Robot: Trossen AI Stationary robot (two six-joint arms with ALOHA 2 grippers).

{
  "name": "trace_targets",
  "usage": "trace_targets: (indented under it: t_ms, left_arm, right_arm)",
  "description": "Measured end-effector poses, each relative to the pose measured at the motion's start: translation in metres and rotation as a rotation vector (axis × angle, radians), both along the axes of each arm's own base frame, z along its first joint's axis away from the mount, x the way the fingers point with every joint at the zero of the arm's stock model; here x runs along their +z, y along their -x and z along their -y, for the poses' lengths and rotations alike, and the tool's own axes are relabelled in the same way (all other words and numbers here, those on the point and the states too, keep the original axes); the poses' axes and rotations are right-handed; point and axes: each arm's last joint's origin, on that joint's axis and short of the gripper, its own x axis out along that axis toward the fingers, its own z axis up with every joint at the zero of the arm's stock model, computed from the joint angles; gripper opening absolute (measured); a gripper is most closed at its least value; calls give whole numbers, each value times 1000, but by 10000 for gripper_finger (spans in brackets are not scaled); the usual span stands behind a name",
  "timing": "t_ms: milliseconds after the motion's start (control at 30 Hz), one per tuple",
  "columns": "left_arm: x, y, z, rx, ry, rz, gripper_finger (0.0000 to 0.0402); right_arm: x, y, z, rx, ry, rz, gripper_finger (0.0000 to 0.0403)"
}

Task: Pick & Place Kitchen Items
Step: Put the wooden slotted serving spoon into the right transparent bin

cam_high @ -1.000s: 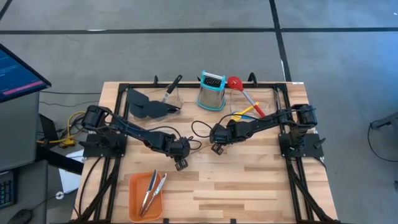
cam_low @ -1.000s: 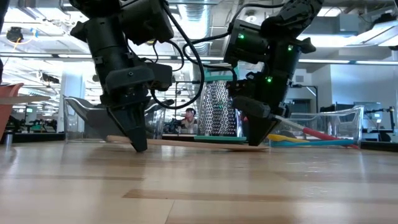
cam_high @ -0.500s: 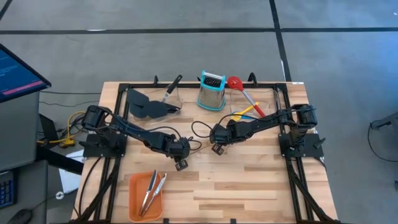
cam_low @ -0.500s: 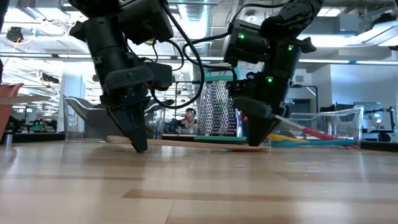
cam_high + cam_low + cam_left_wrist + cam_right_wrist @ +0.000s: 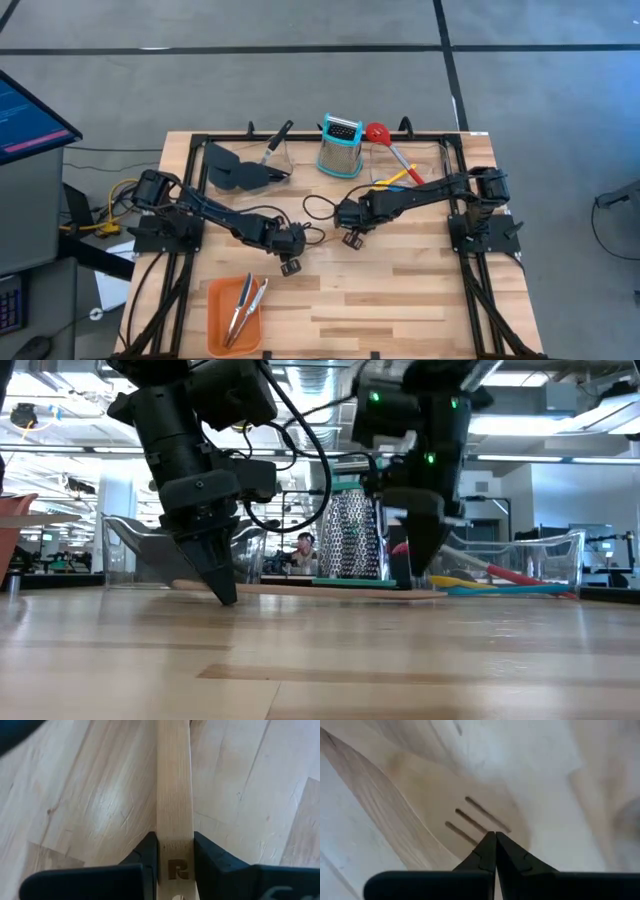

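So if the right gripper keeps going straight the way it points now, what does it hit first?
Most likely the wooden slotted spatula: the shut right gripper points down at its slotted blade, just above it, though the gap is hard to judge.

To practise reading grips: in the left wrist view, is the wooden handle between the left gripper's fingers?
Yes, the wooden slotted spatula handle runs between the left gripper fingers, which touch both its sides.

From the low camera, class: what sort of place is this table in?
Probably an open-plan lab or workshop, not a home kitchen: ceiling strip lights stretch far back, a person sits beyond the metal grater, and a monitor stands beside the table.
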Motion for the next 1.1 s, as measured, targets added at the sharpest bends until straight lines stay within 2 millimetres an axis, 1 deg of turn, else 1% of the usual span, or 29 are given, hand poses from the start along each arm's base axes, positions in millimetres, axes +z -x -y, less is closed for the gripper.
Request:
trace_targets:
  t_ms: [133,200,267,367,467,533,633,700,767,900,1000,1100]
  left_arm:
    - [0,0,-1,-25,-36,0,53]
    - [0,0,-1,-27,-56,3,53]
    - [1,0,-2,-28,-83,6,53]
    - [6,2,-5,-31,-160,17,53]
    - [24,3,-7,-22,-227,88,50]
    - [38,6,-9,-20,-265,129,49]
    - [60,11,-11,10,-348,216,49]
    - [73,13,-12,27,-426,269,49]
    - [83,14,-11,34,-496,318,49]
    - [95,7,-8,28,-606,410,49]
    - [99,4,-7,61,-678,444,49]
    - [99,3,-8,96,-735,439,49]
  right_arm:
    - [26,-5,-7,38,123,-35,0]
    - [43,-3,-13,53,185,-29,0]
    - [61,2,-20,78,194,15,0]
    - [88,20,-33,111,185,86,0]
    - [110,47,-46,104,160,177,0]
    - [117,68,-54,89,143,239,0]
    - [116,96,-64,61,142,393,0]
    - [108,110,-69,50,134,517,0]
    - [97,119,-72,33,121,650,0]
    - [75,125,-73,-36,139,940,0]
    - [62,127,-72,-111,236,1118,0]
    - [51,129,-70,-223,327,1261,0]
